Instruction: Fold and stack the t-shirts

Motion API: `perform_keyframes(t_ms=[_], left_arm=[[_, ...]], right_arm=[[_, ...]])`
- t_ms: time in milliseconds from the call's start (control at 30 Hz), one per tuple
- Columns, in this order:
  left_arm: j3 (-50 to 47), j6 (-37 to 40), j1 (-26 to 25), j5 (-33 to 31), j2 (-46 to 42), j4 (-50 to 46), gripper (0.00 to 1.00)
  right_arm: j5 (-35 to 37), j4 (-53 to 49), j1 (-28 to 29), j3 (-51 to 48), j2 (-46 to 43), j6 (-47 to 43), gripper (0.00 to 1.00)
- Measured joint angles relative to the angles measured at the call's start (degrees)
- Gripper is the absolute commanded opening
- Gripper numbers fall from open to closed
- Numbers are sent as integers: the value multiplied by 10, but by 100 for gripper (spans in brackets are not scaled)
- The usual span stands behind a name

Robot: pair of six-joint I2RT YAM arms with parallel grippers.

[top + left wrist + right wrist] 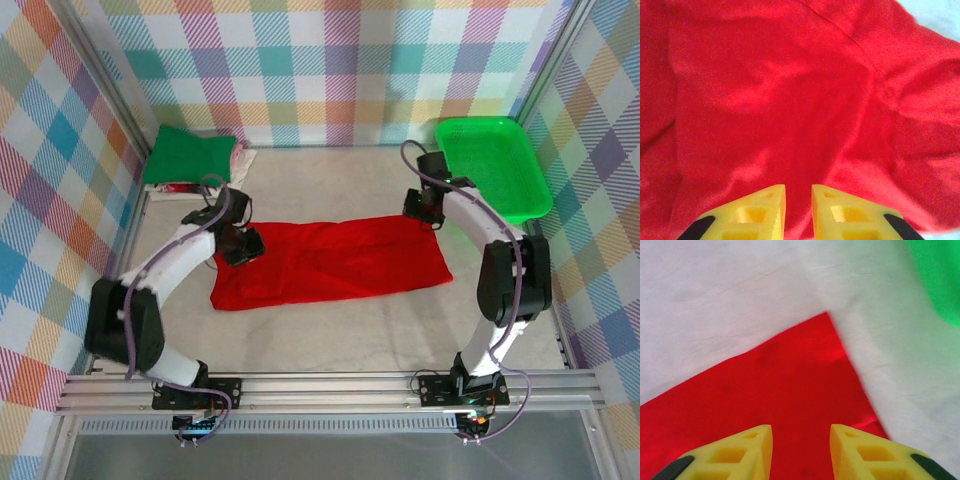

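Pastel plaid walls point(330, 60) close in a table point(330, 335) under a pale, faintly creased cover. In the far left corner lies a folded dark green t-shirt point(188, 155), with a whitish-pink one point(238, 160) touching its right edge. The left gripper point(243, 245) hangs low over the left end of the red t-shirt point(330, 262); its wrist view shows the yellow fingers point(765, 210) slightly apart above softly rumpled cloth crossed by a seam. The red shirt lies in a long, flat band across the middle of the table, plain and bright. The right gripper point(425, 208) sits at its far right corner, fingers point(740, 452) parted wider over a crisp, pointed edge. A bright green basket point(478, 123) stands at the far right.
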Motion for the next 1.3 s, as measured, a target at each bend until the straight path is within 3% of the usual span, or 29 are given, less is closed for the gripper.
perform_keyframes(t_ms=[267, 500, 600, 767, 1000, 1300], left_arm=[[89, 9, 13, -28, 169, 77, 17], [90, 5, 19, -42, 212, 98, 17], [101, 5, 20, -49, 219, 98, 17], [165, 22, 20, -70, 263, 85, 12], [362, 67, 10, -81, 387, 44, 10], [682, 111, -37, -41, 579, -10, 11]], right_arm=[[-19, -14, 14, 71, 122, -17, 30], [-16, -34, 14, 119, 206, -40, 27], [-17, -29, 14, 112, 202, -44, 27], [-23, 6, 13, 27, 150, -47, 27], [-35, 2, 40, -116, 45, -21, 27], [-96, -37, 207, -257, -78, 67, 29]])
